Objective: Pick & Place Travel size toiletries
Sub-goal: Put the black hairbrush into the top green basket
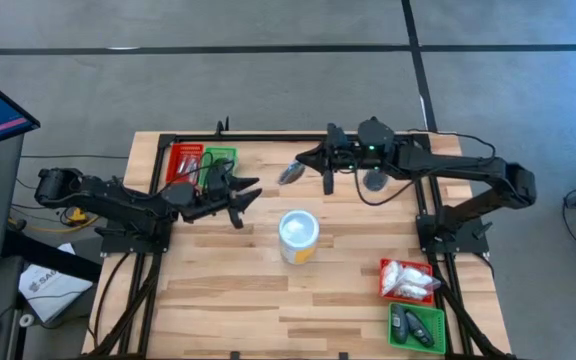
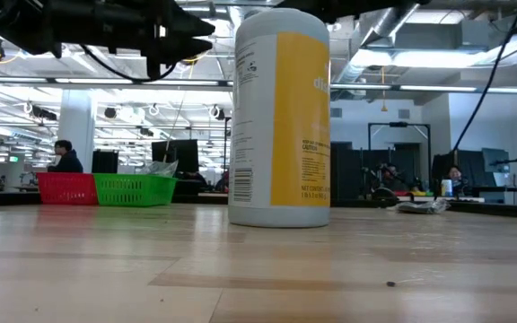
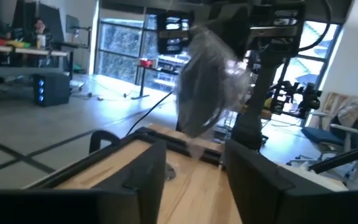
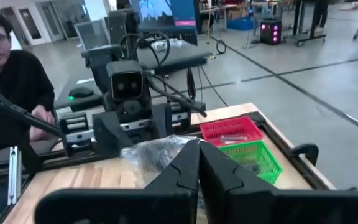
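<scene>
At upper centre of the high view, a crinkly sachet (image 1: pixel 291 174) is pinched by the right gripper (image 1: pixel 300 170); judged light and soft, best taken by its edge. The left gripper (image 1: pixel 245 197) is spread, empty.

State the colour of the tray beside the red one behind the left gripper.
Green tray; high view.

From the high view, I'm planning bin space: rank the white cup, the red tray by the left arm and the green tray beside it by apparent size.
1. white cup
2 and 3. red tray and green tray: they look alike, and the left arm covers part of both.
</scene>
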Robot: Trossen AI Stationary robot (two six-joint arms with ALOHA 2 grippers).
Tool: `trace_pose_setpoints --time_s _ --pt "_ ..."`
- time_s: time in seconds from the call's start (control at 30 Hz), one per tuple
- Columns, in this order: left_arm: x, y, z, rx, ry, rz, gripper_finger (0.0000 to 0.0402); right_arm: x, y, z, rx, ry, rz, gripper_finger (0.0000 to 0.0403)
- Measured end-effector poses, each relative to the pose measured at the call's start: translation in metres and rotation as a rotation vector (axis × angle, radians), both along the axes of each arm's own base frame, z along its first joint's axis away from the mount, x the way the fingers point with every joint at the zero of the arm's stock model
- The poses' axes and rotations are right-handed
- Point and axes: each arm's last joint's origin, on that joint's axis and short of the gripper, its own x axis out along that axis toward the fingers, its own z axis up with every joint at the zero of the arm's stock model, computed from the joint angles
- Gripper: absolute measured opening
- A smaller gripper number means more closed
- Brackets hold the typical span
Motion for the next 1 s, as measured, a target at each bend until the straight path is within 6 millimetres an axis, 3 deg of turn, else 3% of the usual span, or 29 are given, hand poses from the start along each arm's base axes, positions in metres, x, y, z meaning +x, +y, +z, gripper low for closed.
trace_pose_setpoints --time_s 0.23,0.5,0.83,1.0 --pt "0.002 0.0 0.0 0.013 -0.014 0.001 0.0197 0.029 0.002 0.001 -0.029 0.01 0.03 0.0" --pt "0.021 0.0 -0.012 0.081 -0.001 0.011 0.021 0.051 0.003 0.006 -0.045 0.005 0.05 0.0" --pt "0.047 0.001 0.002 0.151 -0.006 0.06 0.0209 0.054 0.006 0.003 -0.041 0.021 0.06 0.0" --pt "0.046 0.003 0.0 0.137 0.011 0.136 0.0174 0.054 0.006 0.002 -0.037 0.037 0.06 0.0"
